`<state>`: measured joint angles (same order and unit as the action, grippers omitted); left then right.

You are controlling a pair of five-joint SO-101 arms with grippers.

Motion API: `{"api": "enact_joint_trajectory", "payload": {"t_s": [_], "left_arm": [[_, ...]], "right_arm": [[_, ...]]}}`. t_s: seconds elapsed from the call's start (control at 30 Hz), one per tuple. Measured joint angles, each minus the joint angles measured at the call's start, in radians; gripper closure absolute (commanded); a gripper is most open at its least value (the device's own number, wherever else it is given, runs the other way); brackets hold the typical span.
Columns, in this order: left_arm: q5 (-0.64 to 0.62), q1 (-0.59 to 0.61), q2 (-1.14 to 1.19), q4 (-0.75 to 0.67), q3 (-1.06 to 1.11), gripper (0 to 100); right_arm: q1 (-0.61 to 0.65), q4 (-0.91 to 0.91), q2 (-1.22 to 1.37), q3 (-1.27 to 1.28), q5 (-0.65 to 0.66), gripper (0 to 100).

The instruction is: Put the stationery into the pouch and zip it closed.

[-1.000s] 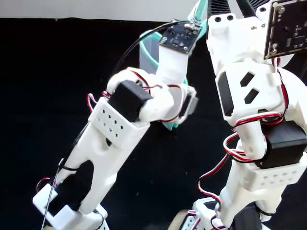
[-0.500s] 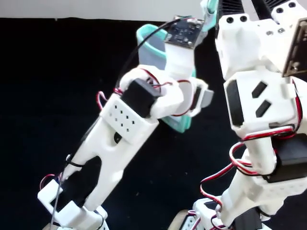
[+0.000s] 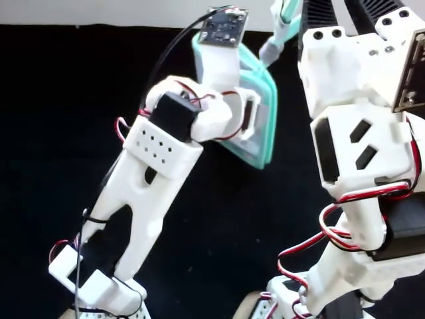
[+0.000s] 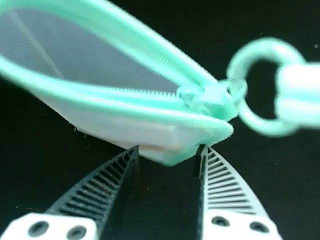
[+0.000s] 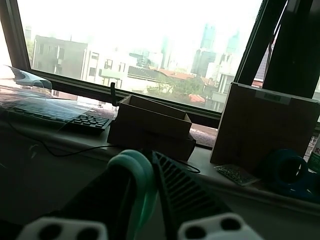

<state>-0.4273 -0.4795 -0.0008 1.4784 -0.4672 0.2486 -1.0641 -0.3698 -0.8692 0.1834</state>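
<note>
A translucent pouch (image 3: 260,109) with mint edging hangs in the air above the black table. My left gripper (image 3: 251,119) is open at one of its corners. In the left wrist view the black fingers (image 4: 112,177) of that gripper (image 4: 167,152) stand apart just below the zipper's end. The slider (image 4: 205,96) sits close to this corner, and the teeth stand parted behind it. A mint ring pull (image 4: 262,85) hangs off the slider. My right gripper (image 5: 145,172) is shut on the strap attached to that ring (image 5: 135,175), high at the back (image 3: 284,14).
The black table (image 3: 60,119) spreads beneath both arms. The right arm's white body (image 3: 358,153) stands close beside the pouch. Beyond the table edge are a windowsill with cardboard boxes (image 5: 150,127), a keyboard (image 5: 55,115) and a tape roll (image 5: 287,170).
The left arm has swung its wrist up and to the left, bringing more of the pouch's face into view. The right arm shifted slightly, still holding the strap.
</note>
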Motion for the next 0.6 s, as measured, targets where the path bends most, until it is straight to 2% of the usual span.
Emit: {"api": "enact_joint_trajectory", "payload": {"t_s": [0.27, 0.47, 0.53, 0.6], "left_arm": [[0.031, 0.054, 0.0, 0.046, 0.0, 79], [0.037, 0.15, 0.0, 0.074, 0.002, 79], [0.052, 0.178, 0.0, 0.074, 0.003, 85], [0.06, 0.183, 0.008, 0.074, 0.003, 95]], "right_arm": [[-0.006, -0.002, 0.0, 0.0, 0.0, 99.2], [-0.008, -0.002, 0.0, 0.0, 0.0, 99.2], [-0.008, -0.002, 0.0, 0.0, 0.0, 99.2], [-0.009, -0.009, -0.002, 0.0, 0.0, 99.2]]}}
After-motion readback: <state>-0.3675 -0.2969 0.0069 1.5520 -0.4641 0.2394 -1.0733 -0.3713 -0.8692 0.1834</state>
